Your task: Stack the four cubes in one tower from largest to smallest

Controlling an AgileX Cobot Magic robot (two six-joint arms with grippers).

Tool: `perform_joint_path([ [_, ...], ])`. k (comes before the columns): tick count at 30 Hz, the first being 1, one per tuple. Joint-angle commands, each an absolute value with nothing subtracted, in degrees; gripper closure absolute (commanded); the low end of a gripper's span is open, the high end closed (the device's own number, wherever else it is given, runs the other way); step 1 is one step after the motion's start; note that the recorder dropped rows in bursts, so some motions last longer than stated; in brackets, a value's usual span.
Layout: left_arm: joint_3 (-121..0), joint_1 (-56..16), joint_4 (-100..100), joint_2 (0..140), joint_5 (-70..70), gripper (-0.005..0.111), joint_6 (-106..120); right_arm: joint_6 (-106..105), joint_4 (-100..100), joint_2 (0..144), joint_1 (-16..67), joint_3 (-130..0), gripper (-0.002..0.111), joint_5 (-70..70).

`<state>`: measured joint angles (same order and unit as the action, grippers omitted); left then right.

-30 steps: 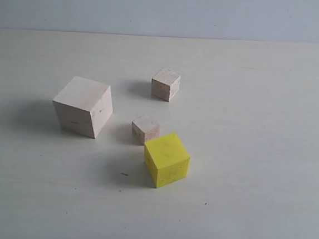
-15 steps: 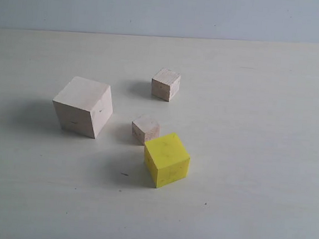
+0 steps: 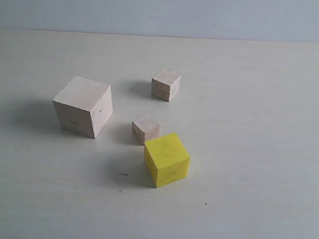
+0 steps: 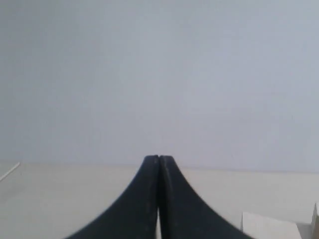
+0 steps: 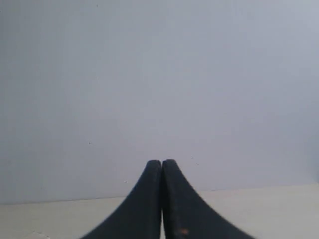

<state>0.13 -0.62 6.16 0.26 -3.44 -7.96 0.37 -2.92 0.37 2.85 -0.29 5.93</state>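
Observation:
Four cubes stand apart on the pale table (image 3: 259, 134) in the exterior view. The large pale wood cube (image 3: 83, 106) is at the left. The yellow cube (image 3: 166, 159) sits nearest the front. One small pale wood cube (image 3: 145, 129) lies just behind it, close to its back corner, and the other small one (image 3: 165, 84) stands further back. Neither arm appears in that view. My left gripper (image 4: 159, 158) is shut with nothing between its black fingers, and a pale wood cube corner (image 4: 269, 226) shows beside it. My right gripper (image 5: 162, 162) is shut too, facing the wall.
A grey-blue wall (image 3: 169, 8) rises behind the table's far edge. Bare tabletop spreads to the right of the cubes and in front of them.

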Motion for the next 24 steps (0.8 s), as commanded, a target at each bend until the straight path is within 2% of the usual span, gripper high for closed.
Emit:
perform_joint_path([
  [1, 0.0, -0.5, 6.3, 0.0, -7.2, 0.107, -7.7, 0.0, -2.9, 0.0, 2.6, 0.0, 0.108, 7.9],
  [5, 0.0, -0.5, 6.3, 0.0, -9.6, 0.107, -7.7, 0.0, -2.9, 0.0, 2.6, 0.0, 0.108, 10.4],
  [9, 0.0, -0.5, 6.3, 0.0, -16.8, 0.107, -10.7, 7.8, -3.1, 0.0, 2.6, 0.0, 0.108, 19.6],
  [16, -12.7, -0.5, 6.3, 2.4, 0.8, 0.107, -15.5, 13.6, -2.0, 0.2, 2.6, -7.0, 0.108, 16.2],
  [24, -24.9, -2.1, 6.2, 16.6, 7.8, 0.107, -15.4, 13.6, -1.3, 10.2, 3.7, -19.7, 0.108, 6.7],
])
